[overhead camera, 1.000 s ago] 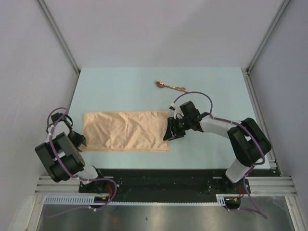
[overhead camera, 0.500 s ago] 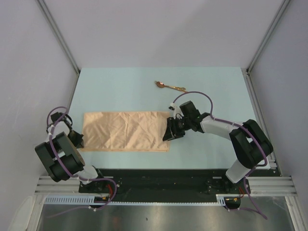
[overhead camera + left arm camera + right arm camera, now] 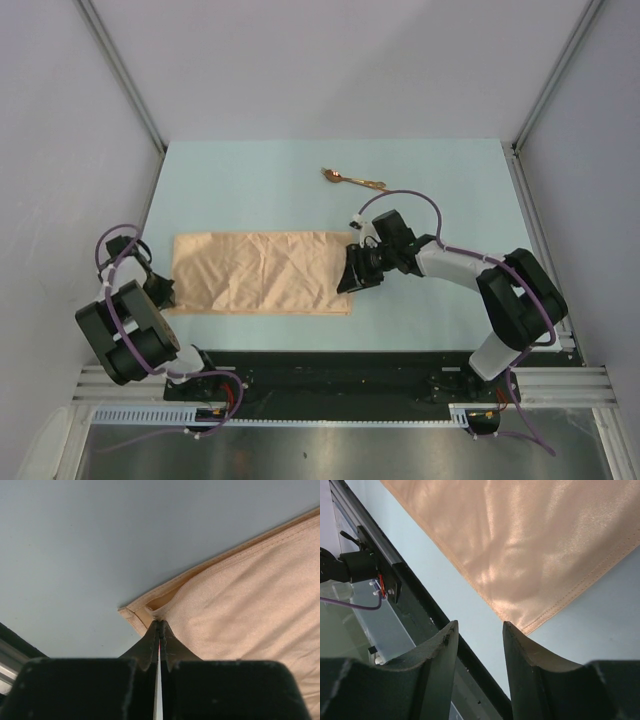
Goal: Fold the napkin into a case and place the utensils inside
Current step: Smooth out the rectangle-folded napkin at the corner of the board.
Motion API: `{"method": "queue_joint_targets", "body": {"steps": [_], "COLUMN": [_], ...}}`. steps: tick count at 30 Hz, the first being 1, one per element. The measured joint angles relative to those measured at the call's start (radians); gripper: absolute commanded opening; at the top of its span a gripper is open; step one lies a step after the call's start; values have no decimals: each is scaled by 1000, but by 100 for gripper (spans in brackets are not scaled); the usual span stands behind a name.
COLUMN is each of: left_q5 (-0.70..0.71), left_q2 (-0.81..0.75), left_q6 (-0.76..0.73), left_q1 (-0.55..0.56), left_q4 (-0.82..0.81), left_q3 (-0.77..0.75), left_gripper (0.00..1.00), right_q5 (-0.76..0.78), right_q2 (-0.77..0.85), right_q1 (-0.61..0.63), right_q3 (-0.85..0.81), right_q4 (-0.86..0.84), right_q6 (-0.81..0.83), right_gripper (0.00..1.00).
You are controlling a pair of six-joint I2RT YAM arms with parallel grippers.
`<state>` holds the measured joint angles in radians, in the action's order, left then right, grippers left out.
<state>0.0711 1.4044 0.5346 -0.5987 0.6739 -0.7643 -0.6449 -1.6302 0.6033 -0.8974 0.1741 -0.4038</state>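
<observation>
napkin (image 3: 260,272) lies flat on the table (image 3: 440,190) as a long strip. my left gripper (image 3: 159,627) is pressed together on its near-left corner, pinching the hem to lift that end. my right gripper (image 3: 480,626) stands spread just short of the near-right corner, holding nothing. i judge both corners need gripping before folding. utensils (image 3: 352,179) sit well apart, farther back, clear of the fold.

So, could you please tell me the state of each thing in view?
Peach-orange cloth napkin: spread flat, one corner pinched.
Copper-gold metal utensils: lying on the table beyond the napkin.
Left gripper: shut on the napkin's near-left corner.
Right gripper: open, by the napkin's near-right corner.
</observation>
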Motion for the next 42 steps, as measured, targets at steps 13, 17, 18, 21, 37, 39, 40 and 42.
{"method": "queue_joint_targets", "body": {"steps": [13, 17, 18, 21, 37, 39, 40, 42], "left_q5": [20, 51, 56, 63, 121, 135, 141, 155], "left_q2": [0, 0, 0, 0, -99, -95, -93, -84], "left_q6": [41, 41, 41, 41, 101, 106, 111, 116], "left_q1": [5, 8, 8, 8, 92, 92, 92, 92], "left_q4": [-55, -65, -66, -66, -32, -25, -26, -24], "left_q3": [39, 39, 39, 39, 64, 66, 67, 67], "left_gripper": [0, 0, 0, 0, 0, 0, 0, 0], "right_q5": [0, 5, 7, 12, 12, 12, 12, 12], "right_q2": [0, 0, 0, 0, -9, -9, -9, -9], "right_q1": [29, 29, 29, 29, 39, 39, 39, 39], "right_q3": [-8, -10, -13, -24, -27, -27, -27, -27], "right_q4": [88, 115, 120, 129, 135, 135, 135, 135], "right_q6": [-5, -5, -6, -6, -6, -5, -3, -3], "right_gripper": [45, 45, 45, 45, 45, 45, 45, 45]}}
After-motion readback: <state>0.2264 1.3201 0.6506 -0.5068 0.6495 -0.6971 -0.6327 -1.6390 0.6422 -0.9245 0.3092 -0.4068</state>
